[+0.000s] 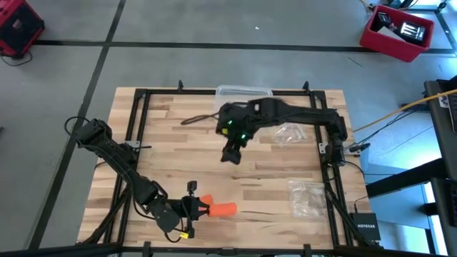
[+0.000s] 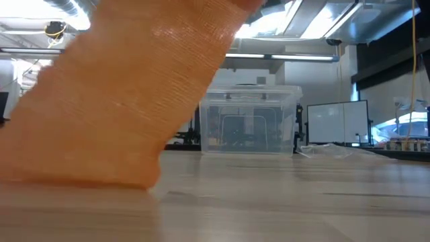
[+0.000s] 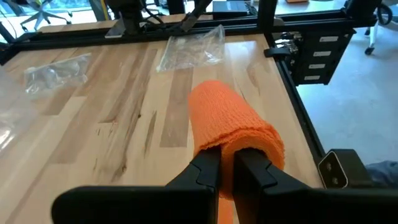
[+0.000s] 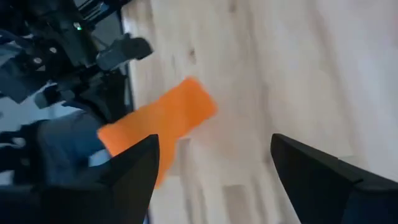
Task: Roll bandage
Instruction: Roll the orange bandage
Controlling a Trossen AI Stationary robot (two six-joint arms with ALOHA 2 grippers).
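Note:
The bandage (image 1: 223, 209) is a compact orange roll near the table's near edge, held up off the wood. It fills the left of the low view (image 2: 127, 94) and shows in the right wrist view (image 4: 165, 121). My left gripper (image 1: 202, 208) is shut on the roll's left end. My right gripper (image 1: 231, 155) hangs open and empty above the table's middle, its fingers wide apart in the right wrist view (image 4: 214, 168). My left gripper pinches the near end of the roll (image 3: 231, 144) between its two fingers, which come level from the table's left and lie along the roll. The fingertips go into the folded layers at that end. The roll is held above the table.
A clear plastic box (image 1: 243, 93) stands at the far edge. Crinkled clear bags lie at the right (image 1: 307, 196) and far right (image 1: 289, 133). A dark cord (image 1: 200, 118) hangs from my right arm at the far middle. Bare wood lies between the roll and the right bag.

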